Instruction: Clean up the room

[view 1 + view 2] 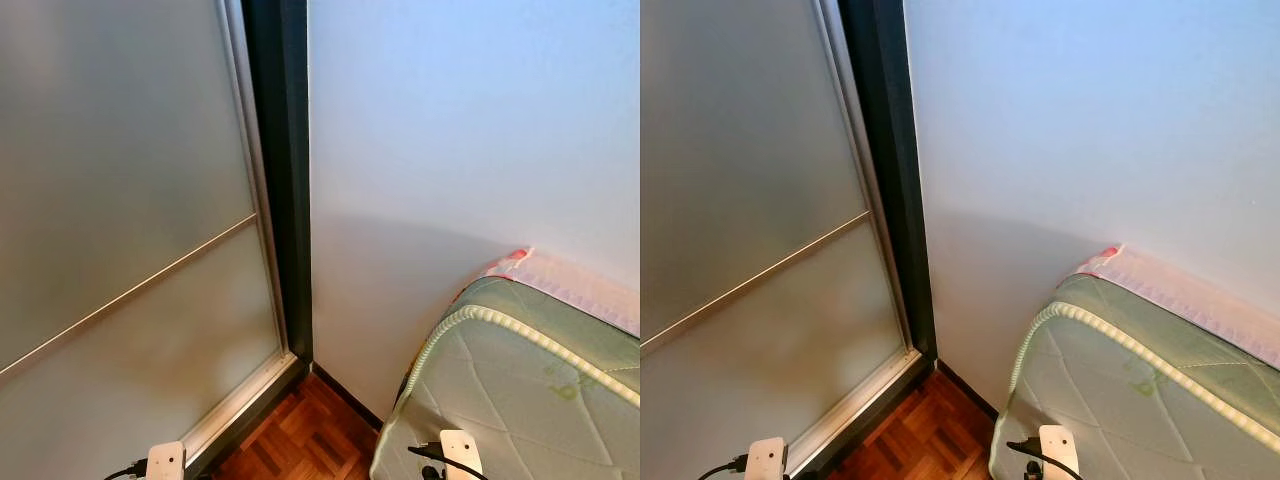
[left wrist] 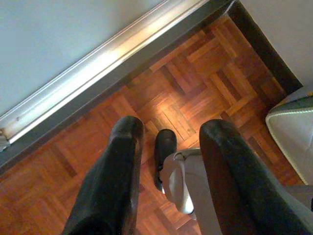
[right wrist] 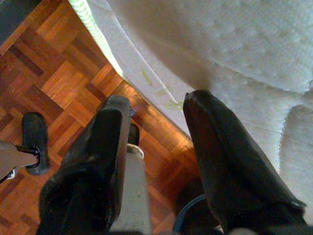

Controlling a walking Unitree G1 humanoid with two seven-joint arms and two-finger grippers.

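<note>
Pale green quilted mattress [image 1: 530,400] with ribbed cord piping along its edge, lying low in the room corner, its far side against the plain white wall [image 1: 450,150]; a pink-and-white patterned sheet edge [image 1: 560,280] lies between mattress and wall. Beside the mattress, reddish-brown parquet floor [image 1: 300,440] meets a dark skirting strip at the wall's foot. Further from the mattress, past a dark vertical door frame [image 1: 285,180], stands a frosted-glass sliding door [image 1: 120,200] with silver rails. Left gripper [image 2: 168,171]: two long black fingers parted and holding nothing, hanging above the parquet near the door's silver bottom track [image 2: 98,68]. Right gripper [image 3: 156,147]: fingers likewise parted and empty, over the mattress edge where it meets the floor.
</note>
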